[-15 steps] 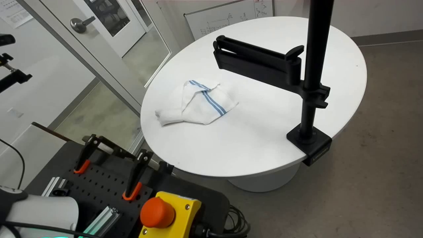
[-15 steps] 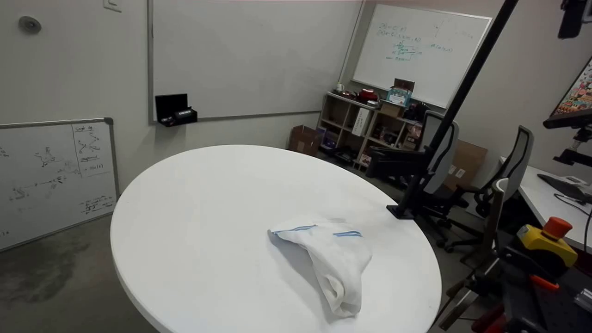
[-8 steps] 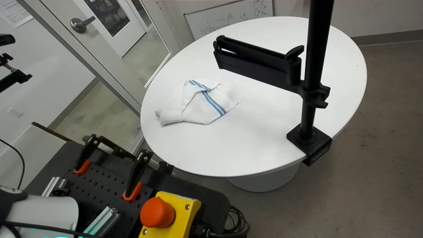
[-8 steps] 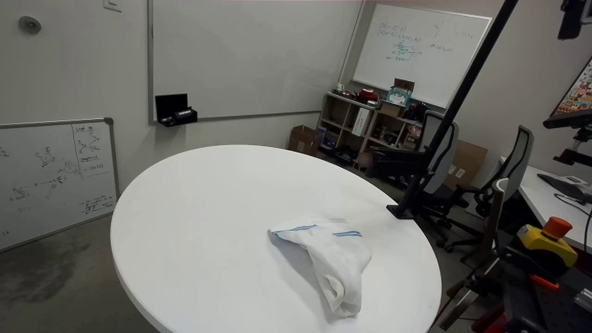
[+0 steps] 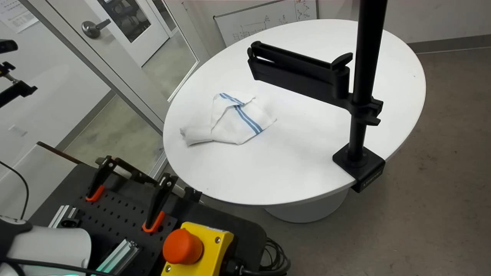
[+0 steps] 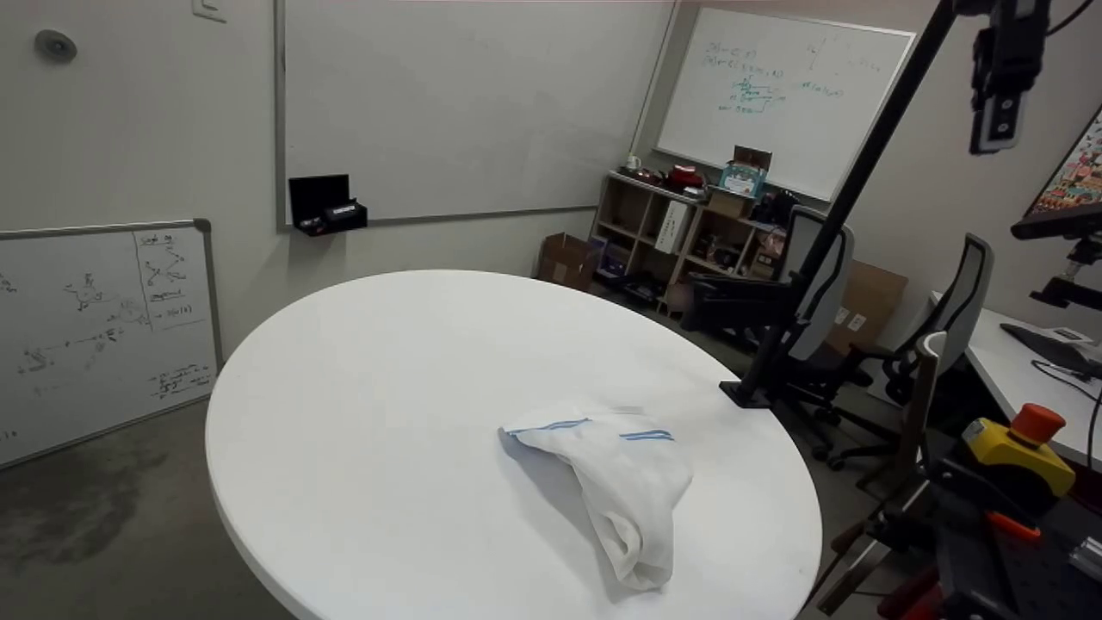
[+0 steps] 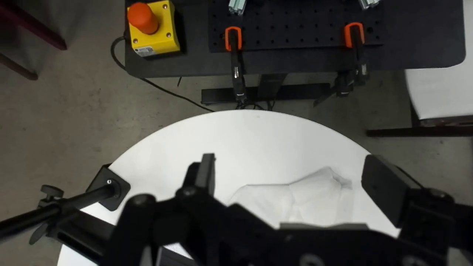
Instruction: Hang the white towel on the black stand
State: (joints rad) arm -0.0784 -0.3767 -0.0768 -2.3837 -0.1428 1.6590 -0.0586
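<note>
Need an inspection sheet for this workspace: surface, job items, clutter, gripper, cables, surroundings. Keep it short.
Surface: table, round and white.
Towel: rumpled on the table, blue stripes showing; not yet hung.
Stand: black, base at the table's edge, side arm out over the tabletop; nothing seen hanging on it.
Clutter: button box and two clamps on the black bench beside the table.
Gripper: open, jaws wide apart, high above the table, holding nothing.
Cables: the button box's cable runs off the bench; where it ends can't be seen.
Surroundings: whiteboards, shelf, chairs.
</note>
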